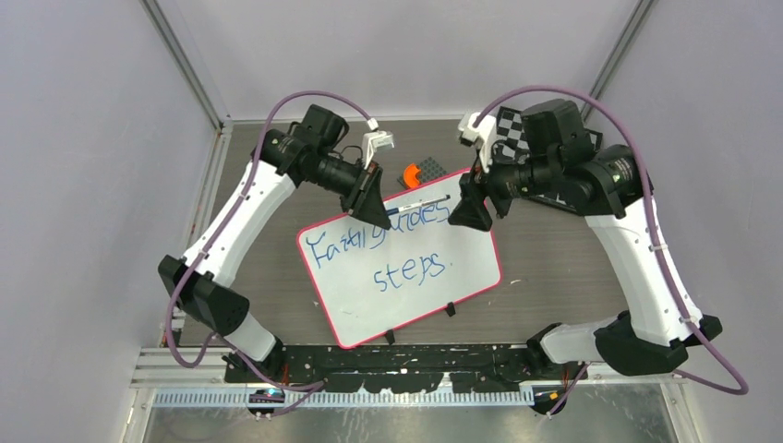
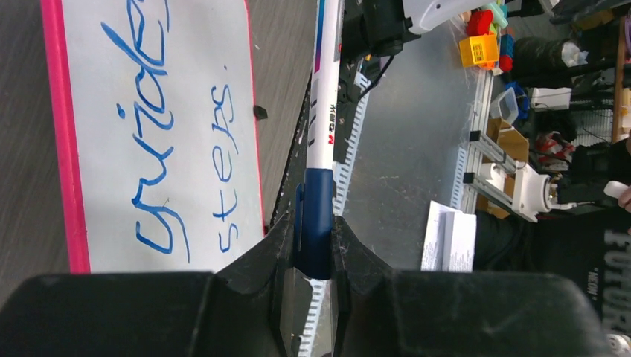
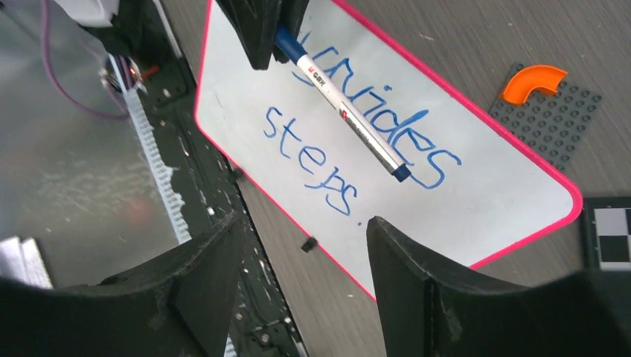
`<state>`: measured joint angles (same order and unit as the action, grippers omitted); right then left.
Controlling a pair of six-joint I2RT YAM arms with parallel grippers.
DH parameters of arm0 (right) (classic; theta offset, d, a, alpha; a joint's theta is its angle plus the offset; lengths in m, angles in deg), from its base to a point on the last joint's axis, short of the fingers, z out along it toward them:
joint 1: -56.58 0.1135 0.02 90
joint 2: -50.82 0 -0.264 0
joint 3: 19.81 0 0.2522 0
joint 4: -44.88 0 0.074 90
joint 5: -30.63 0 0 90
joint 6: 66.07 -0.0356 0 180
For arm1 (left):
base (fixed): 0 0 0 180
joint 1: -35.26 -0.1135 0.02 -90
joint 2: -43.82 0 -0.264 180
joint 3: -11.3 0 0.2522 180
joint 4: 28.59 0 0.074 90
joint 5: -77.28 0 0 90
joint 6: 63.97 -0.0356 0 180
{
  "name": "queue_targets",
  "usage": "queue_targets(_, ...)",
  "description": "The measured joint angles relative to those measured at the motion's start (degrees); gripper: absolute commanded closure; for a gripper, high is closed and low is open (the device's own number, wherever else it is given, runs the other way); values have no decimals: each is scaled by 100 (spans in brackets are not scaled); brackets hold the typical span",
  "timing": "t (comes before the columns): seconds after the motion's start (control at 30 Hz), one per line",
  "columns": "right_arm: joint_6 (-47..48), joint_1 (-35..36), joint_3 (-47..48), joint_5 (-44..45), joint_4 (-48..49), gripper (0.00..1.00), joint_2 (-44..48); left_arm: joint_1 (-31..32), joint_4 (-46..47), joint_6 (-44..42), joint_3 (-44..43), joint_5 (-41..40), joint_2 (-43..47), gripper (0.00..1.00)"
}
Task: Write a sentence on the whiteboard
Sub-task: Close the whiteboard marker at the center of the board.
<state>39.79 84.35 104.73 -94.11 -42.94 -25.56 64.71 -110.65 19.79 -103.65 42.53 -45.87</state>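
The grey worktop [image 1: 554,277] carries the whiteboard [image 1: 346,300] about its middle. It lies flat and skewed, one corner close to the near edge. The sentence [image 1: 411,270] is on it in blue, two lines with a full stop, so I'd say the writing is done and the pen now has to be handed over or put down. The left hand [image 2: 312,234] is clamped on the blue end of the marker [image 3: 350,115], which reaches across the top line towards the right hand [image 3: 301,230]. That hand hangs near the free end, fingers spread wide and holding nothing. I can't tell whether the free end is capped. I'd keep the marker clear so it can't smear "guides". The right hand should close squarely round the barrel before the left lets go.
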Motion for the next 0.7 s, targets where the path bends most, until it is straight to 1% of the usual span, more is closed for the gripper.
queue_targets(0.1,433,433,2,595,-245,40,-24,55,-192,0,-63,-22,-186,100)
queue_targets(0.2,820,859,68,1233,-426,40,-129,201,-378,-2,-149,-39,-348,100)
queue_targets(0.4,1491,1965,70,2540,-485,44,-354,546,-643,-26,-313,-44,-516,100)
queue_targets(0.5,1665,2256,48,2916,-485,46,-415,662,-721,-37,-396,-39,-568,100)
queue_targets(0.7,1862,2555,-175,3469,-433,48,-494,741,-833,-46,-509,31,-647,100)
